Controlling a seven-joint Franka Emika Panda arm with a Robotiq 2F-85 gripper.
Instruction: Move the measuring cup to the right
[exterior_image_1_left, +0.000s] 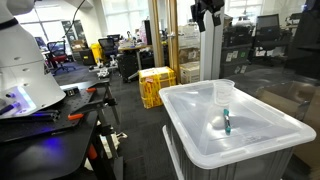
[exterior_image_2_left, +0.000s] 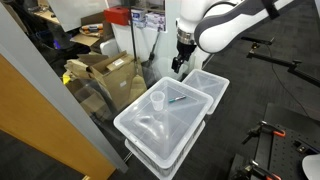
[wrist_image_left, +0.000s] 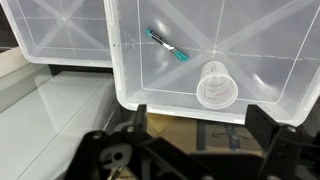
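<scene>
The measuring cup (exterior_image_1_left: 224, 93), small and clear, stands upright on the translucent lid of a plastic bin (exterior_image_1_left: 270, 135). It also shows in the other exterior view (exterior_image_2_left: 158, 101) and in the wrist view (wrist_image_left: 216, 85). A teal marker-like object (exterior_image_1_left: 227, 123) lies on the lid close to the cup (exterior_image_2_left: 178, 98) (wrist_image_left: 168, 47). My gripper (wrist_image_left: 198, 125) hangs well above the bin, off the lid's edge, with its fingers wide apart and empty. It shows high up in both exterior views (exterior_image_1_left: 208, 12) (exterior_image_2_left: 180, 62).
A second clear bin (exterior_image_2_left: 210, 85) stands beside the one with the cup. Cardboard boxes (exterior_image_2_left: 105, 70) sit behind a glass panel. A yellow crate (exterior_image_1_left: 155, 85) is on the floor. A black workbench with tools (exterior_image_1_left: 55, 115) stands to one side.
</scene>
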